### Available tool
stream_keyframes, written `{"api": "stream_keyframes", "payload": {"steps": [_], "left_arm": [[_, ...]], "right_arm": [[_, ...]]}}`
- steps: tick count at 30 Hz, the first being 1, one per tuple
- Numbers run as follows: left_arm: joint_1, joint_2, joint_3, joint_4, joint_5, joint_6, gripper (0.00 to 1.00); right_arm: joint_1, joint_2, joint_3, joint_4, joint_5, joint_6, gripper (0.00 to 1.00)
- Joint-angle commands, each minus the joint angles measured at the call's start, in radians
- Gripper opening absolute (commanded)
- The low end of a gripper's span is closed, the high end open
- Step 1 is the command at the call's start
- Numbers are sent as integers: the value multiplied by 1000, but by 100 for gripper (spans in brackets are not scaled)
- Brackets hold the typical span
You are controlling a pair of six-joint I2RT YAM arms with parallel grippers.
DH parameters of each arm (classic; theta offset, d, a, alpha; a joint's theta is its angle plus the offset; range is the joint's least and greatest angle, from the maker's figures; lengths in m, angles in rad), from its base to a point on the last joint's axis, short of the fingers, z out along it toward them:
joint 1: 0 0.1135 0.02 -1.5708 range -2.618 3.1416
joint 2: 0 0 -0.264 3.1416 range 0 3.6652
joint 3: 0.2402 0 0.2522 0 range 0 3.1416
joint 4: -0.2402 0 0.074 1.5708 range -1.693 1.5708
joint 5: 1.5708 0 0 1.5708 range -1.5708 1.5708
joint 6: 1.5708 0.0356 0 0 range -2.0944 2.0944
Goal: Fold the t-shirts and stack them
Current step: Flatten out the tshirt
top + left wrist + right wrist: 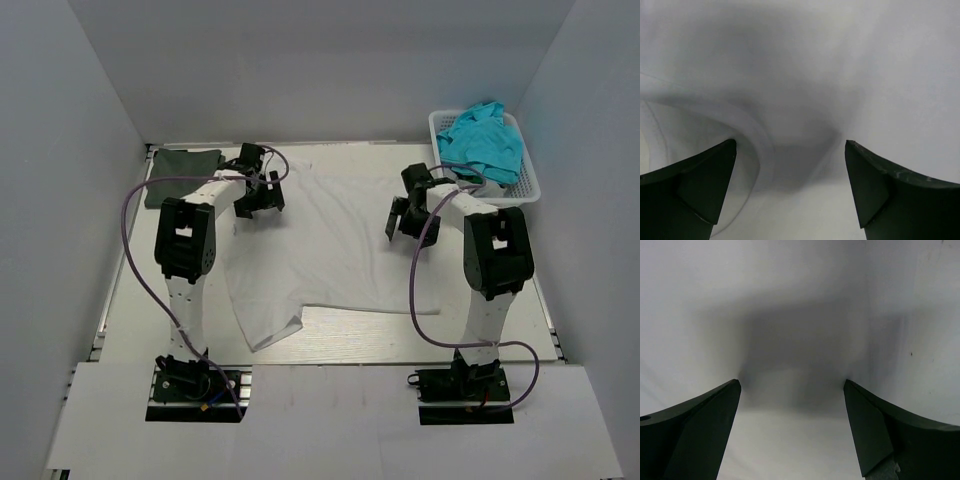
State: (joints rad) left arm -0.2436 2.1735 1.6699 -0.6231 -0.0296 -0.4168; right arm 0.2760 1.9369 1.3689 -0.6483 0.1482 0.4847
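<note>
The white cloth t-shirt point(335, 250) looks soft, matt and lightly creased. The dark olive-green cloth t-shirt point(182, 172) is matt too. The white lattice basket point(531, 185) looks like smooth plastic.

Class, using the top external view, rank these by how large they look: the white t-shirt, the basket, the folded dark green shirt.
1. white t-shirt, spread flat
2. basket
3. dark green shirt, folded small

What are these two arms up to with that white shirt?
Two robot arms are folding shirts. A white shirt lies spread on the table. The left gripper and right gripper hover over its far half, both open, holding nothing. A dark green shirt sits folded in the far left corner.
</note>
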Motion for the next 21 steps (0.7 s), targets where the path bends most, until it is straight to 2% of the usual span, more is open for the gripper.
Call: {"api": "stream_keyframes", "payload": {"steps": [1,7,11,15,18,19,21], "left_arm": [[13,90,49,-68,-72,-2,100],[50,201,255,-173,-119,9,100],[50,172,326,-198,-75,38,100],[27,-16,269,-213,-66,49,100],[18,-165,139,-237,-44,-8,100],[18,-278,41,-247,-55,-32,100],[18,-389,-121,-266,-33,-98,100]], "right_arm": [[-15,37,24,24,-39,-29,90],[-26,94,59,36,-58,-52,90],[-26,88,101,38,-71,-84,90],[-21,-17,127,38,-81,-120,90],[-21,-107,64,59,-81,-115,90],[-20,-154,26,62,-82,-88,90],[-23,-263,-56,76,-100,-57,90]]}}
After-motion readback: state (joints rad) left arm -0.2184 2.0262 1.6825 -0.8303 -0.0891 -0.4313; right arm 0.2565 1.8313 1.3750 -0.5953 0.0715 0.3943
